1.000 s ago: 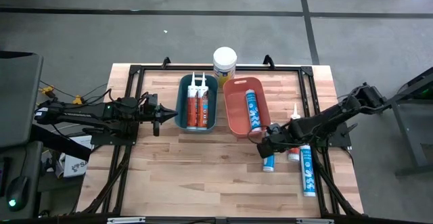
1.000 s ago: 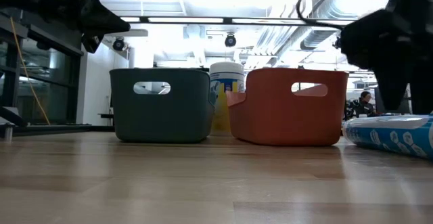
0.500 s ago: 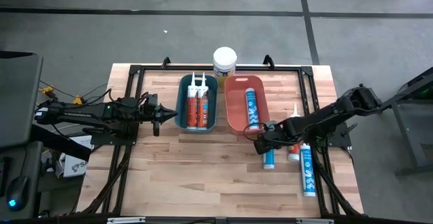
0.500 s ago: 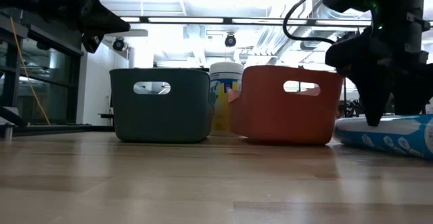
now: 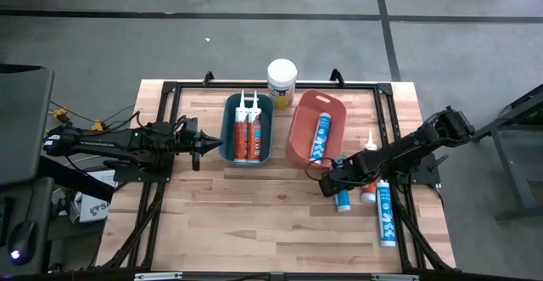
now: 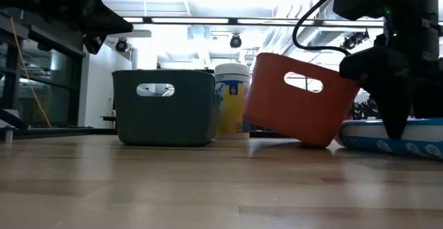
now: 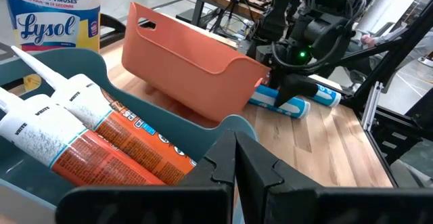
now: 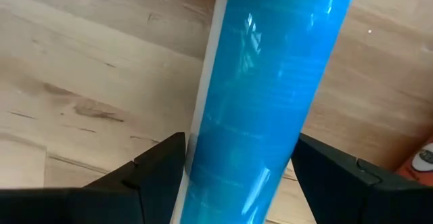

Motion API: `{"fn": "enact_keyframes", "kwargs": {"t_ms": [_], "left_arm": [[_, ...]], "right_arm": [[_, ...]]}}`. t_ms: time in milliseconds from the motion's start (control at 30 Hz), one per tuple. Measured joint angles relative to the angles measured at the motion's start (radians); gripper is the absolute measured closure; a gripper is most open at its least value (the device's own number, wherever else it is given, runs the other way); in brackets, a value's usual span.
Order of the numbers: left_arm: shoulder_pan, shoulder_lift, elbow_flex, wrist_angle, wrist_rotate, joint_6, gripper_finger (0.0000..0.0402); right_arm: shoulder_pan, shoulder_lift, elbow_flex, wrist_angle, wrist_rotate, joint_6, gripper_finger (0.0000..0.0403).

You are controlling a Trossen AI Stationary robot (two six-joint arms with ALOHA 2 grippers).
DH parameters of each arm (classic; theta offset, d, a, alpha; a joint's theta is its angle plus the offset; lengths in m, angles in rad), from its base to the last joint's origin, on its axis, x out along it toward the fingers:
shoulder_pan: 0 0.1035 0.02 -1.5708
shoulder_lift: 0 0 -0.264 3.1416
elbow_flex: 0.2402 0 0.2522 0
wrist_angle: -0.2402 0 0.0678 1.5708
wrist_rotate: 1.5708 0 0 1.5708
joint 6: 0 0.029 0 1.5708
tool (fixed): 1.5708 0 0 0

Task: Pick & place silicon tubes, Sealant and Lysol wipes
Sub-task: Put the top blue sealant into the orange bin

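High view: right gripper (image 5: 333, 182) low over blue tube (image 5: 342, 199) beside tilted orange bin (image 5: 300, 137), left gripper (image 5: 206, 143) closed, empty, by teal bin (image 5: 228, 121), wipes (image 5: 282, 79) behind bins – right wrist view: fingers (image 8: 150, 172) spread, straddling the tube – whether gripping, cannot tell.

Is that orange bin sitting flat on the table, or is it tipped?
Tipped. In the low view the orange bin leans, one bottom edge lifted off the table; from above it sits askew beside the straight teal bin.
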Motion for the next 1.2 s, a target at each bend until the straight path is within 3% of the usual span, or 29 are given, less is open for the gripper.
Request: {"fn": "enact_keyframes", "kwargs": {"t_ms": [667,1200], "left_arm": [[0.0,0.0,0.0,0.0,0.0,0.0,0.0401],[0.0,0.0,0.0,0.0,0.0,0.0,0.0401]], "right_arm": [[0.017,-0.037,0.063,-0.077,0.102,-0.025,0.0144],[0.171,-0.028,0.08,-0.112,0.199,0.136,0.0144]]}}
